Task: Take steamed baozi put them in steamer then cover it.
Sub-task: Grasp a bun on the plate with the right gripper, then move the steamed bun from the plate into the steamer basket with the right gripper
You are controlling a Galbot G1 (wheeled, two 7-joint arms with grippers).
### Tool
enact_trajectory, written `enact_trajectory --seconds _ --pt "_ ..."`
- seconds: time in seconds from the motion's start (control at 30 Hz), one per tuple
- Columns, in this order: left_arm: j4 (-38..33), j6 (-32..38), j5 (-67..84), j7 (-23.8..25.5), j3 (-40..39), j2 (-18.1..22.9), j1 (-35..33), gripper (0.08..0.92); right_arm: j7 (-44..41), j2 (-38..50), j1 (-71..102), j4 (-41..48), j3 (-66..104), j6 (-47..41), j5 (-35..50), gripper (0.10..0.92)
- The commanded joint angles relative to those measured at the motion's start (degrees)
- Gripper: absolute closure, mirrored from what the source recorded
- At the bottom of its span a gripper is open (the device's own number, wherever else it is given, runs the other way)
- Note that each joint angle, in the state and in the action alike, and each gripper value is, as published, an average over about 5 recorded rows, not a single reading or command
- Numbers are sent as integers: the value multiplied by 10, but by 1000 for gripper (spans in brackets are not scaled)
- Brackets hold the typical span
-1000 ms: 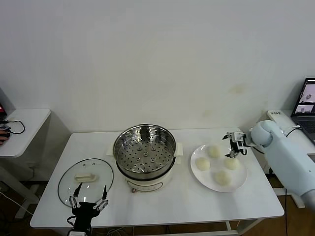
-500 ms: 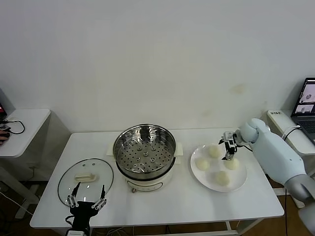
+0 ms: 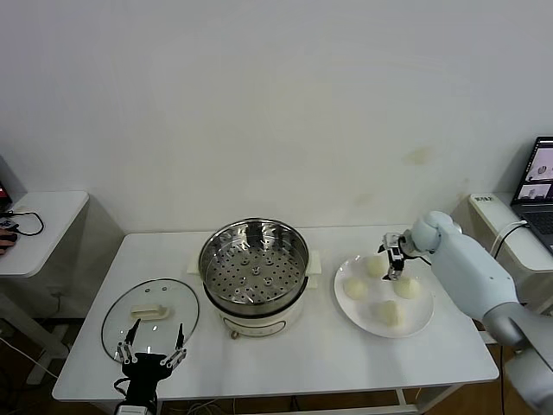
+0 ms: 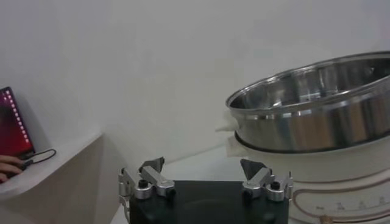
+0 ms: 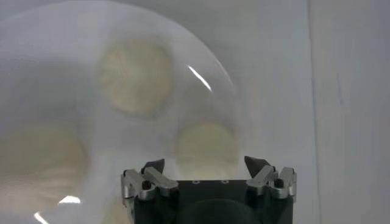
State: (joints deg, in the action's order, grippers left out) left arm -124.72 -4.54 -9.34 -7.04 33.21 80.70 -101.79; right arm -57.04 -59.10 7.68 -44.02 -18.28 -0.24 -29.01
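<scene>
Overhead, the right gripper (image 3: 390, 262) hangs with fingers spread and empty above four baozi (image 3: 356, 286) on the white plate (image 3: 413, 323) at the table's (image 3: 346, 363) right end, seemingly not touching any. Mid-table stands the uncovered steamer (image 3: 253, 259); its glass lid (image 3: 121, 324) lies at the left front corner, the left gripper (image 3: 153, 356) splayed just beside it.

Bright even light; right wrist view blurred, plate (image 5: 244, 115) glare.
</scene>
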Motion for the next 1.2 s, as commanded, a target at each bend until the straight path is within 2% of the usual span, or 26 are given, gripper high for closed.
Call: enact_trajectory --seconds 0.03,0.17,0.53,0.77,0.93,1.2 --pt "-2 3 0 -1 1 1 -2 177 20 -19 -5 24 -1 0 -14 211" --pt "-3 6 -1 -2 0 2 -3 177 26 -27 -5 38 3 -1 -22 228" --pt "-4 6 -2 -2 -2 2 -2 177 19 -30 0 41 7 -9 -32 381" --pt "-4 4 -2 -2 -2 1 0 177 -6 -11 0 5 6 -14 -13 435" --pt "-3 3 -2 -2 -3 1 1 177 -32 29 -13 -49 -3 -18 29 432" --pt "-2 3 -1 -2 -6 -2 4 177 -53 97 -93 -150 -61 -45 161 431"
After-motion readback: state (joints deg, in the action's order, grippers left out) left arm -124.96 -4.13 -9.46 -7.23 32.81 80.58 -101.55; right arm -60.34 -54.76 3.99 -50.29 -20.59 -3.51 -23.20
